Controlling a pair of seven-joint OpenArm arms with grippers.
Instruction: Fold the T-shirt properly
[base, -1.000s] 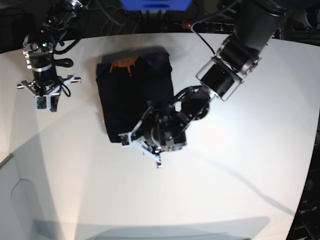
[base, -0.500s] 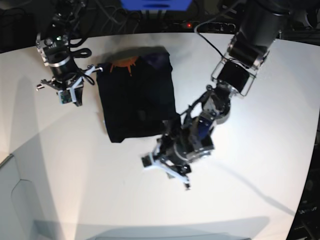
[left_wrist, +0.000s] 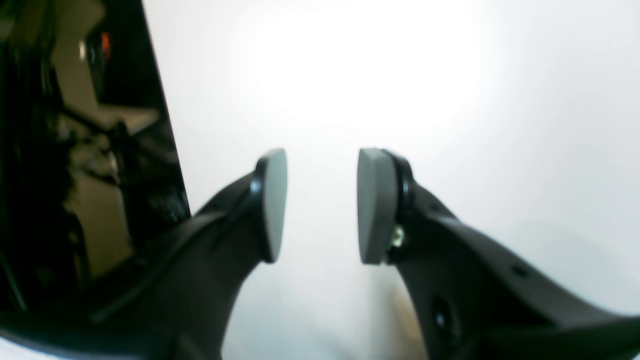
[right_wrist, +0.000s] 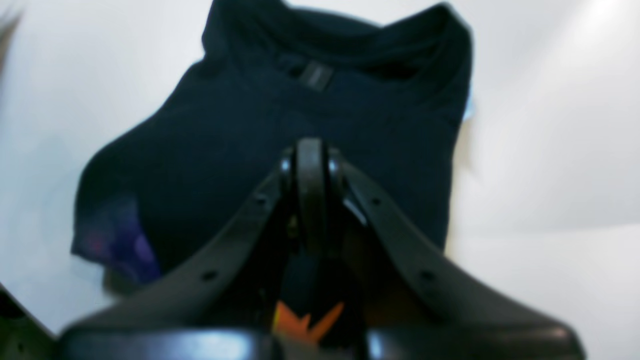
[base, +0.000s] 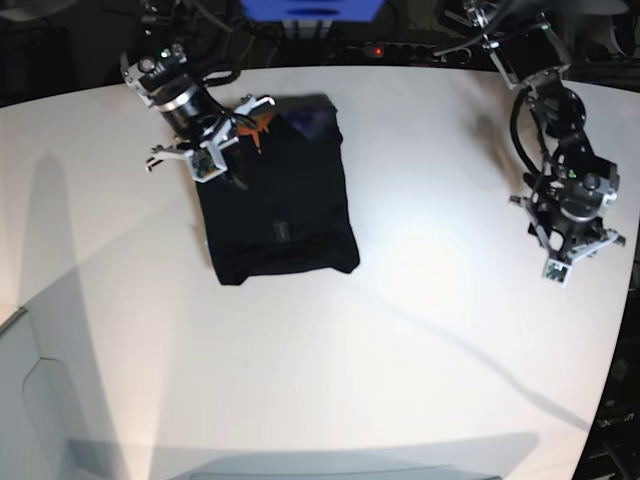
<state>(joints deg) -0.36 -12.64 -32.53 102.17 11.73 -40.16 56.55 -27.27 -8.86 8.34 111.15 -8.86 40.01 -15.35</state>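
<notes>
The black T-shirt (base: 275, 205) lies folded into a compact rectangle on the white table (base: 400, 350), left of centre. Its orange print (base: 256, 124) and purple print (base: 310, 122) are at the far end, and a small label (base: 278, 232) shows on top. My right gripper (base: 232, 165) hovers over the far left corner of the T-shirt (right_wrist: 320, 115), shut, with nothing visibly between its fingers (right_wrist: 311, 165). The orange print (right_wrist: 306, 320) shows beneath it. My left gripper (base: 580, 255) is far off at the right side of the table. In its own view the left gripper (left_wrist: 322, 205) is open and empty over bare table.
Cables, a power strip and a blue object (base: 310, 8) sit behind the table's far edge. A pale box-like shape (base: 35, 400) fills the near left corner. The table's right edge (base: 632, 300) runs close to my left gripper.
My left arm left the shirt's near edge and swung to the right side of the table. My right arm came in from the left over the shirt's far end.
</notes>
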